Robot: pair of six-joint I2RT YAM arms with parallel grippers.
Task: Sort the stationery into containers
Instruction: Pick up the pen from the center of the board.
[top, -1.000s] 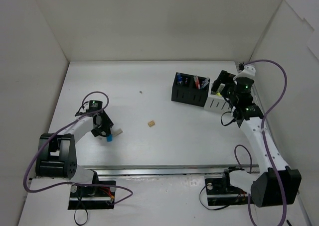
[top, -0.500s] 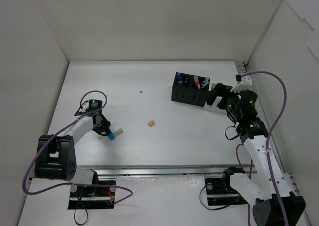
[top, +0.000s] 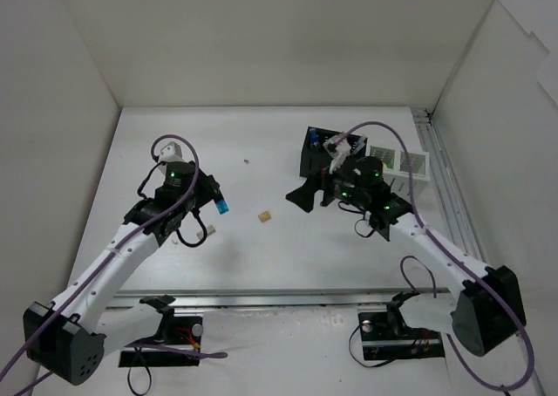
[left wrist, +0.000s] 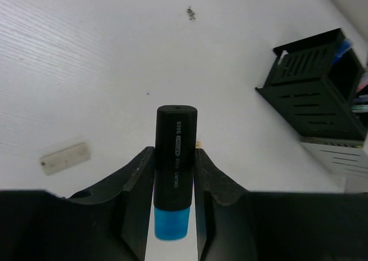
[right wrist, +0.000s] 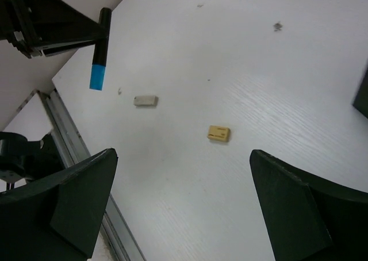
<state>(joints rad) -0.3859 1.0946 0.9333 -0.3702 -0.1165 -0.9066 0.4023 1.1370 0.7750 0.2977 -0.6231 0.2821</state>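
- Left wrist view shows us the blue highlighter (left wrist: 175, 169) lengthwise, with its black barrel pointing away from the wrist and its blue end nearest the camera.
- We see the left pincer (left wrist: 174, 154) closed to a narrow gap on that barrel, one finger pressed against each side, so the highlighter is firmly held.
- From the top external view, the highlighter (top: 222, 207) sits at the tip of the left pincer (top: 209, 200) over the left half of the worktop (top: 218, 134). It appears lifted clear of the surface.
- The right wrist view confirms this for us: the highlighter (right wrist: 99, 49) hangs nearly upright, blue end down.
- A pale eraser (top: 210, 231) lies flat on the worktop near the left pincer, and a beige eraser (top: 264, 215) lies between the two arms.
- The right pincer (right wrist: 183, 157) stands spread wide and grips nothing. In its own camera we see the beige eraser (right wrist: 219, 133) on the worktop between its two fingers, not touching either.
- Further out, the black organizer (top: 312, 143) stands behind the right arm and is partly hidden by it.
- The white organizer (top: 401, 162), with its slatted front, stands to the right of the black one. We cannot tell whether the two touch.
- A small dark speck (top: 247, 161) lies on the worktop, well apart from everything else.
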